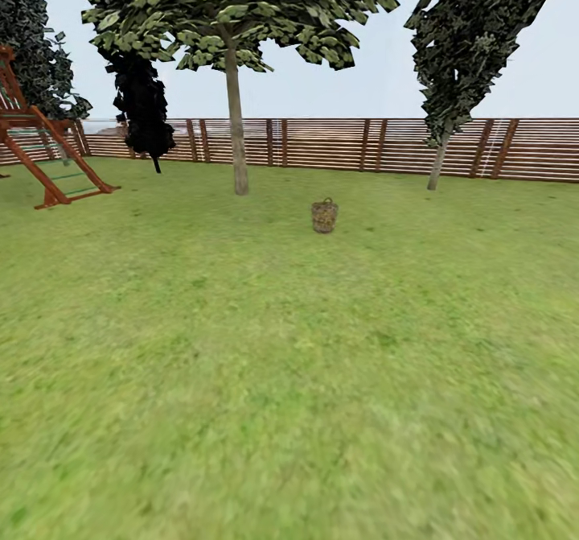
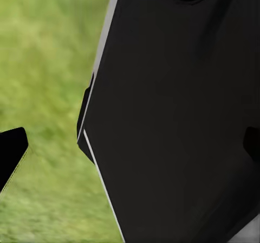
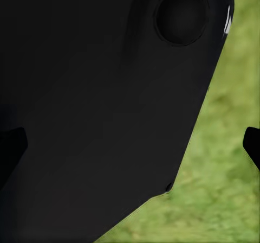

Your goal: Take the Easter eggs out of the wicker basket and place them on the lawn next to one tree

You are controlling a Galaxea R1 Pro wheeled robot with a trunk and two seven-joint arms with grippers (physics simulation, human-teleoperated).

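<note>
— Where's the wicker basket [image 1: 324, 216]?
— Upright on the lawn [image 1: 289, 379], near the pale-trunked tree [image 1: 236, 133], slat fence [image 1: 338, 144] behind.
— And the grippers?
— Fingertips show dark at the wrist views' edges; whether they're spread or closed, I can't tell.

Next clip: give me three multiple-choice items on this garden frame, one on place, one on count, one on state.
1. Where does the wicker basket stand?
A. On the lawn, right of the pale-trunked tree
B. Under the play frame
C. Against the fence

2. How many baskets show in the head view?
A. One
B. Two
C. Three

3. How does the basket stand?
A. Tipped over
B. Upright
C. Held in a claw

Answers: 1 A, grass lies all around it, trunk to its left; 2 A, a single basket; 3 B, its rim faces up.
</note>
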